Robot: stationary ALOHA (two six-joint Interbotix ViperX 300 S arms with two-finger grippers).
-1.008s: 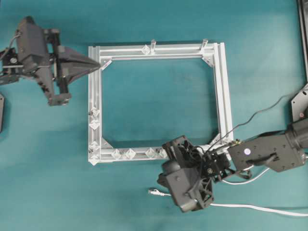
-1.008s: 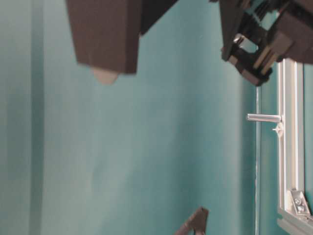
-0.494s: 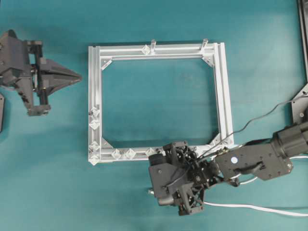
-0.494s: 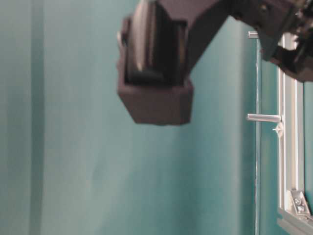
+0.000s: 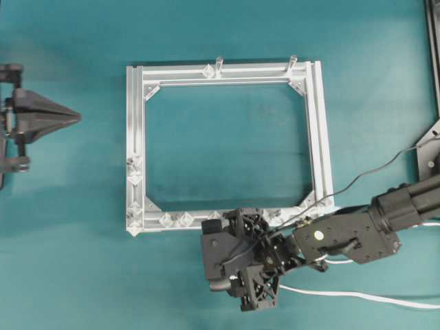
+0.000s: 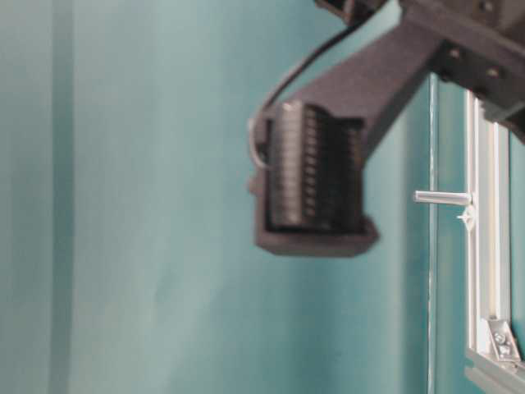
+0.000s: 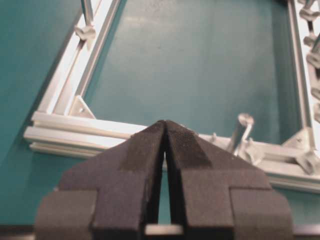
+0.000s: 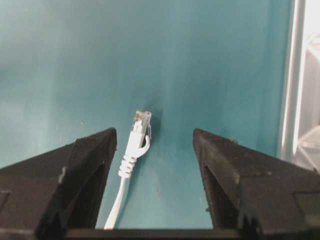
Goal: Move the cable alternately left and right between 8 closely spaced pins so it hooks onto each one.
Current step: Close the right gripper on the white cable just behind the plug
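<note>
The white cable [image 5: 357, 295] lies on the teal table and runs off to the right. Its pale plug [image 8: 140, 122] rests on the table between the fingers of my right gripper [image 8: 154, 132], nearer the left finger and touching neither. The overhead view hides the plug under that open gripper [image 5: 214, 265], just below the frame's bottom rail. Small diamond pins stand on the left rail [image 5: 135, 177] and the bottom rail [image 5: 185, 219]. My left gripper [image 5: 75, 115] hangs far left of the frame, and its jaws [image 7: 165, 122] are shut on nothing.
The square aluminium frame [image 5: 320, 137] lies mid-table, with two taller posts [image 5: 218, 64] [image 5: 292, 63] on its top rail. A thin black wire [image 5: 375, 168] arcs from the right arm over the frame's lower right corner. A blurred black arm part [image 6: 316, 189] reaches into the table-level view from the upper right.
My right gripper has opened and moved left until its fingers stand either side of the plug. My left gripper has drawn back left, away from the frame's top left corner.
</note>
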